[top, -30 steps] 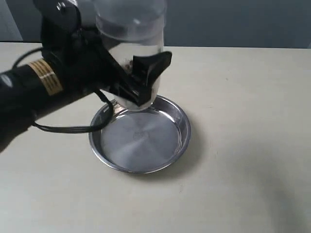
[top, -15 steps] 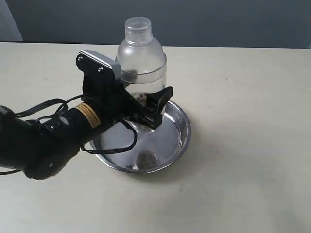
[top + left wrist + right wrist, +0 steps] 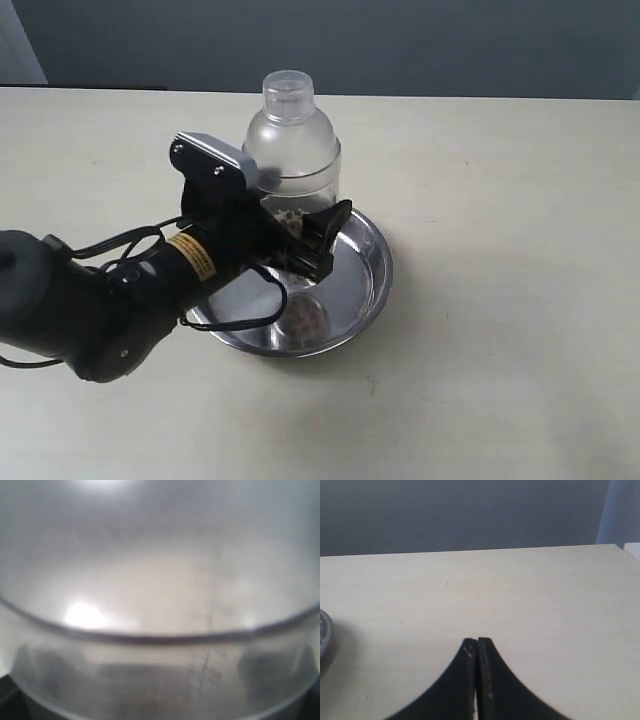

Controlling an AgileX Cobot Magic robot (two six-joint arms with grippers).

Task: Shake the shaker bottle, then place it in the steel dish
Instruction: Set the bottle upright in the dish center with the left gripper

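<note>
The shaker bottle (image 3: pixel 292 150) is held upright, still being lowered into the steel dish (image 3: pixel 376 268). Its clear cap is on top and brown pellets (image 3: pixel 291 214) show low inside. My left gripper (image 3: pixel 305 240) is shut on the bottle's lower body, with one black finger (image 3: pixel 327 232) in front of it and the other hidden. The base does not yet touch the dish floor. In the left wrist view the bottle's wall (image 3: pixel 160 605) fills the whole picture. My right gripper (image 3: pixel 477 641) is shut on nothing, above bare table, with the dish's rim (image 3: pixel 324 630) just showing.
The left arm's black body and cables (image 3: pixel 110 300) lie over the dish's left side. The pale table (image 3: pixel 520 300) extends to the right and front of the dish. A dark wall runs behind the table.
My left gripper has brought the bottle down from high above the dish until its base is close above the dish floor. The last half second shows only a small further drop.
</note>
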